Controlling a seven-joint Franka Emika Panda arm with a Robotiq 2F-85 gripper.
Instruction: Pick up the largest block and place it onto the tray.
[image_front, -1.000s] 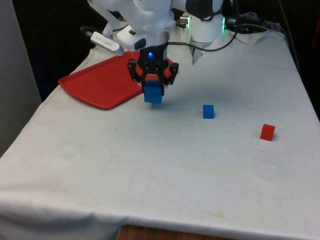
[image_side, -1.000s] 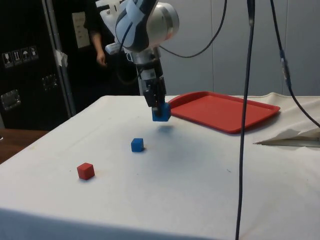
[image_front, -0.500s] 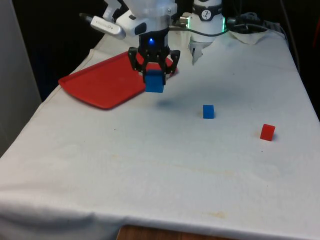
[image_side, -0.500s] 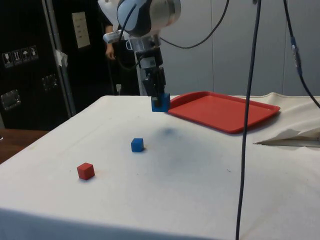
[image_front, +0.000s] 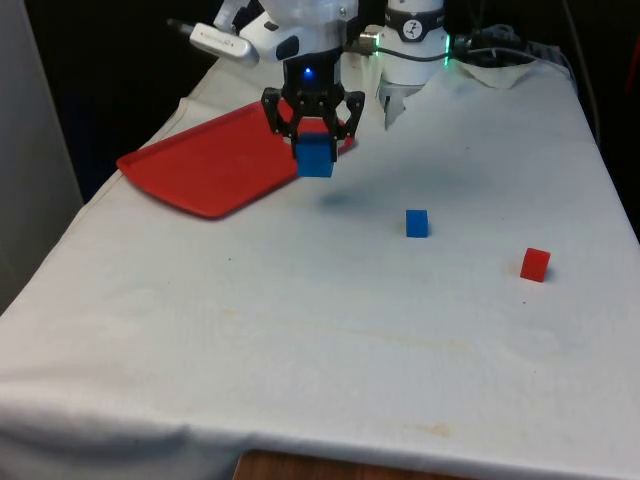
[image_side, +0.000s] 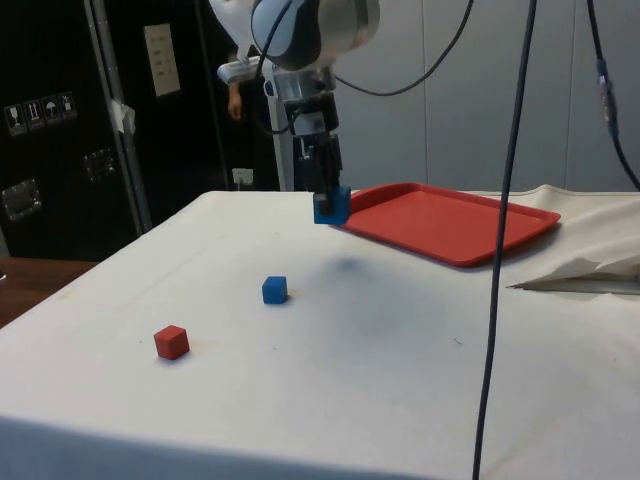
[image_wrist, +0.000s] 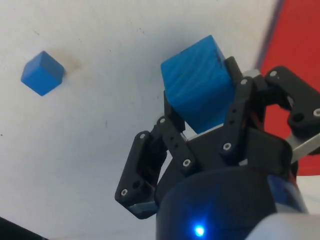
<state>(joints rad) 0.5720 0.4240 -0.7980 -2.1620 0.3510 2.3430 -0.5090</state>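
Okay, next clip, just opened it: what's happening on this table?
The gripper is shut on the large blue block and holds it in the air beside the near edge of the red tray, not yet over it. A smaller blue block and a small red block sit apart on the white cloth.

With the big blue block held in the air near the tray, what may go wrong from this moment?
1. The gripper holds the large blue block above the cloth, seemingly by one end, so it might slip and fall short of the red tray.
2. The block hangs higher than the tray's near rim, but moving across too low might knock that rim.
3. Released from height, it may bounce or roll off the shallow tray.
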